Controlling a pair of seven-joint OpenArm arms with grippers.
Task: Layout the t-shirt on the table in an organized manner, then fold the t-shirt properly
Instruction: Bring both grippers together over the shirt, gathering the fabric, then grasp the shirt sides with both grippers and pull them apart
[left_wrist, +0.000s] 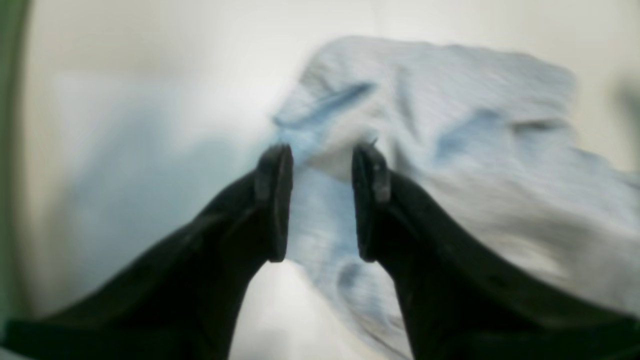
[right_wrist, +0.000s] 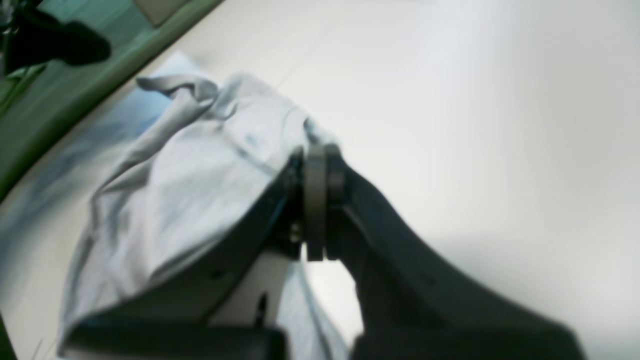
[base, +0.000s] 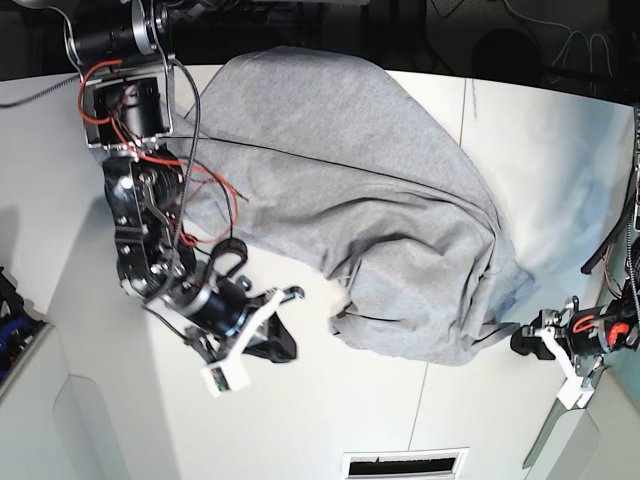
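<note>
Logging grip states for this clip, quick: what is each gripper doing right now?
Left gripper: jaws apart, the t-shirt beyond them, nothing clamped.
Right gripper: jaws closed; hold on the t-shirt cannot be told.

White table (right_wrist: 60, 100) — dark far edge

Both wrist views reach you smeared by motion blur. The large light heather-grey jersey t-shirt (left_wrist: 450, 150) shows no lettering you can read. In the base view its top edge runs into dark background, and the left arm's black gripper (base: 527, 342) is partly cut off at the frame's right edge.
</note>
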